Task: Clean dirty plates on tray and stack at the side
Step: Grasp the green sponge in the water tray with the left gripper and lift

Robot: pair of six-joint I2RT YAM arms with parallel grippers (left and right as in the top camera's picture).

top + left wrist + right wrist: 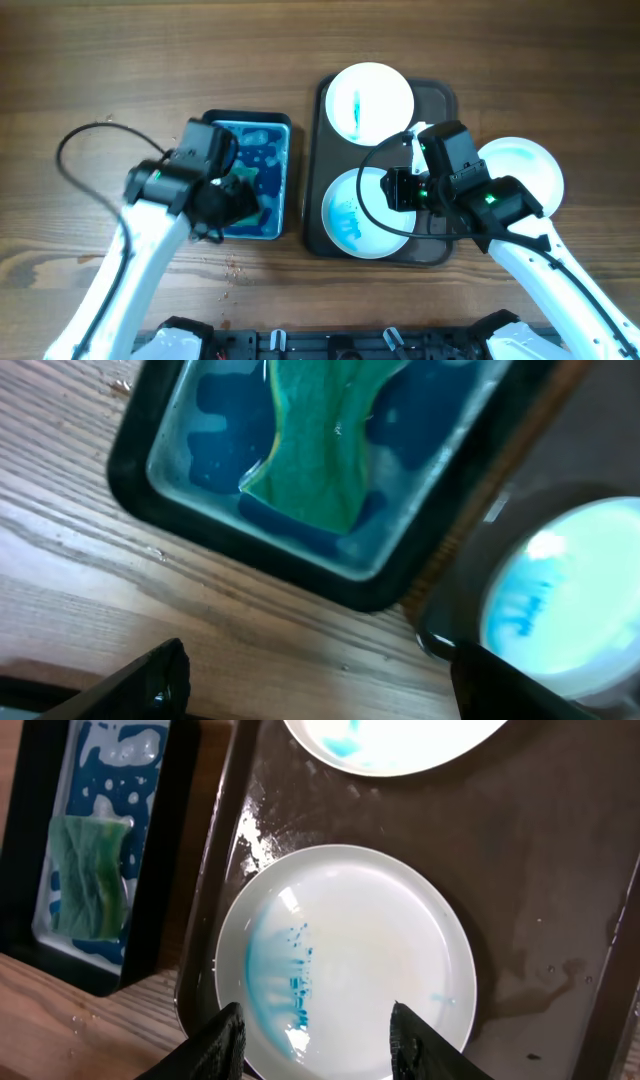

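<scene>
The dark tray (440, 110) holds two white plates. The far plate (370, 100) has a blue streak, and the near plate (355, 215) has blue smears on its left side. A third white plate (525, 170) lies on the table right of the tray. My right gripper (400, 190) is open and empty above the near plate (370, 950), with its fingers (315, 1040) over the plate's right part. My left gripper (235, 200) is open and empty (320, 680) over the blue basin. The near plate also shows in the left wrist view (570, 600).
A blue basin (285, 150) with blue water and a green sponge (320, 450) stands left of the tray, close to its edge. The basin (30, 840), the sponge (90, 875), the far plate (400, 740) and the wet tray floor (560, 870) show in the right wrist view.
</scene>
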